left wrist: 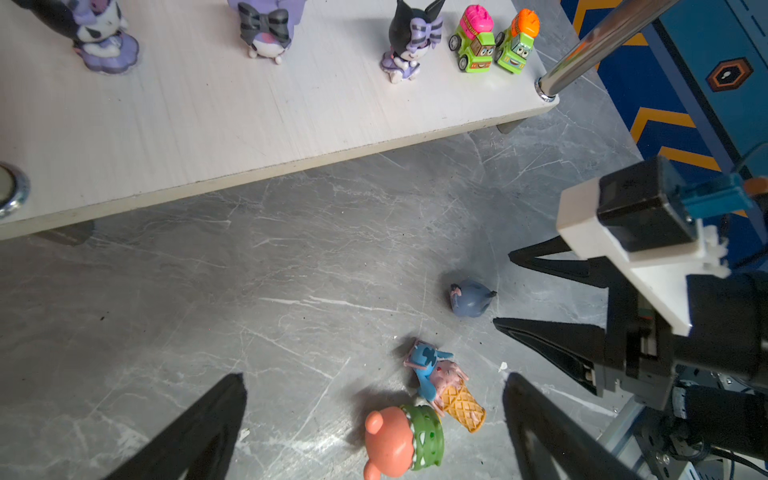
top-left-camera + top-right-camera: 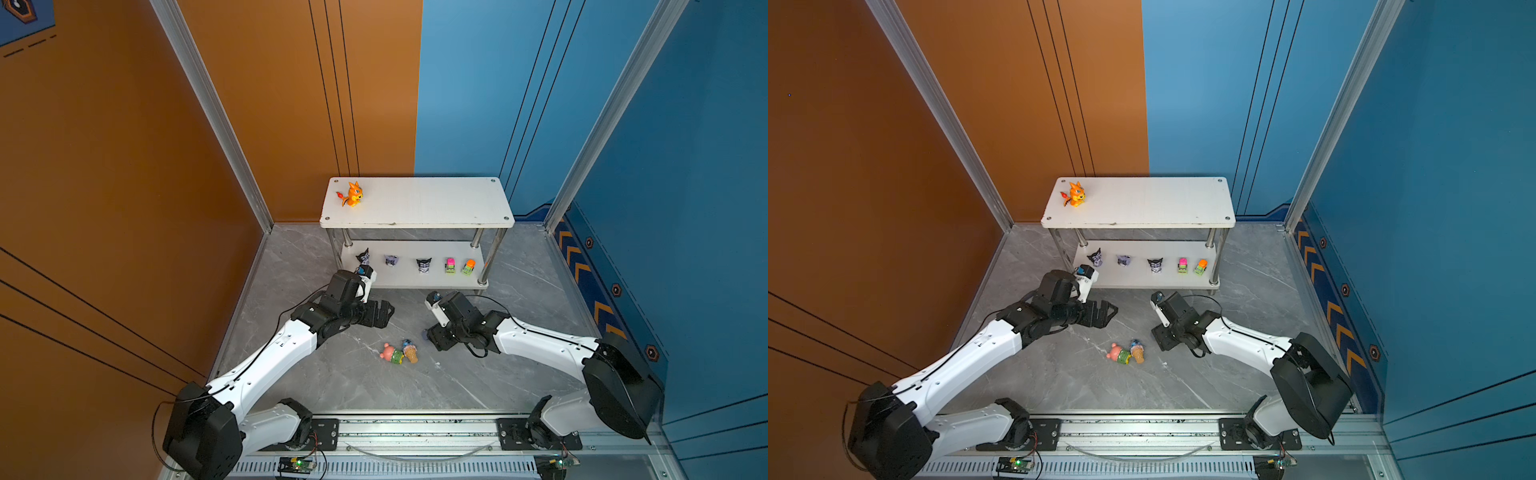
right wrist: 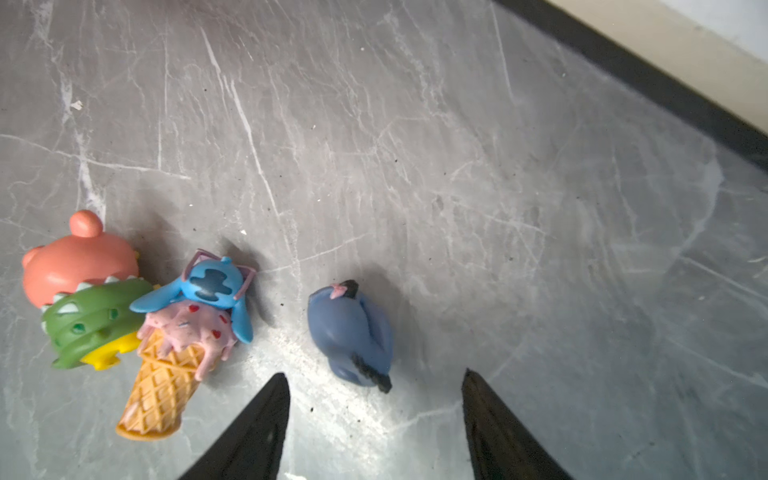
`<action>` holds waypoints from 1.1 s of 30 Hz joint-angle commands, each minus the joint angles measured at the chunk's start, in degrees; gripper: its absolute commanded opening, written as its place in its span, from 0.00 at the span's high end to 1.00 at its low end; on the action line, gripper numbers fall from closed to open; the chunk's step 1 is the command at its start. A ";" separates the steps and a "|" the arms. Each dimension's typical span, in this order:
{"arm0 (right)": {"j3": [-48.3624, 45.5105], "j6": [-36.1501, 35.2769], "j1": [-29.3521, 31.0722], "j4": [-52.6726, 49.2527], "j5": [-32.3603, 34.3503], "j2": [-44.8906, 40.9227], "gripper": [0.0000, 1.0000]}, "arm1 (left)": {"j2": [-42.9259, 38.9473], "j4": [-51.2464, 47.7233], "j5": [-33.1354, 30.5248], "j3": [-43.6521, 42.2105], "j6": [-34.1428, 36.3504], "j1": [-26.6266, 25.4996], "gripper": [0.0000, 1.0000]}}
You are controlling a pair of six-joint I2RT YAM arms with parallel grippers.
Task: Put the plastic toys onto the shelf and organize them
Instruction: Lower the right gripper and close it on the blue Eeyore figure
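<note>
The shelf (image 2: 415, 203) stands at the back, with an orange dragon (image 2: 352, 194) on its top board. Three black-purple imps (image 1: 409, 41) and a pink car (image 1: 476, 39) and an orange car (image 1: 517, 41) line the lower board. On the floor the pink bear (image 3: 79, 266) and the blue creature on a cone (image 3: 195, 320) lie touching. The grey-blue donkey (image 3: 353, 332) lies apart, its end just at the mouth of my open right gripper (image 3: 374, 372), untouched. My left gripper (image 1: 374, 378) hangs wide open above the bear and the cone toy.
Chrome legs (image 2: 492, 257) stand at the shelf's corners. Orange and blue walls with metal posts (image 2: 557, 216) close in the grey marbled floor (image 2: 332, 386). The arms' base rail (image 2: 415, 432) runs along the front edge.
</note>
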 commanded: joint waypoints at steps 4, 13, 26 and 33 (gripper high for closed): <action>-2.66 -5.58 -3.50 4.58 -9.32 0.44 0.34 | 0.72 1.63 0.80 -0.53 -0.22 0.78 0.02; -2.42 -6.91 -4.12 8.47 -11.19 6.06 0.38 | 0.82 2.18 1.21 -0.59 -0.13 1.31 0.02; -1.02 -7.15 -3.96 9.37 -11.01 9.15 0.62 | 0.55 2.25 1.36 -1.06 -0.04 1.83 0.02; 0.58 -6.69 -3.22 6.49 -9.25 8.46 0.71 | 0.86 2.40 1.95 -0.94 -0.04 2.18 0.02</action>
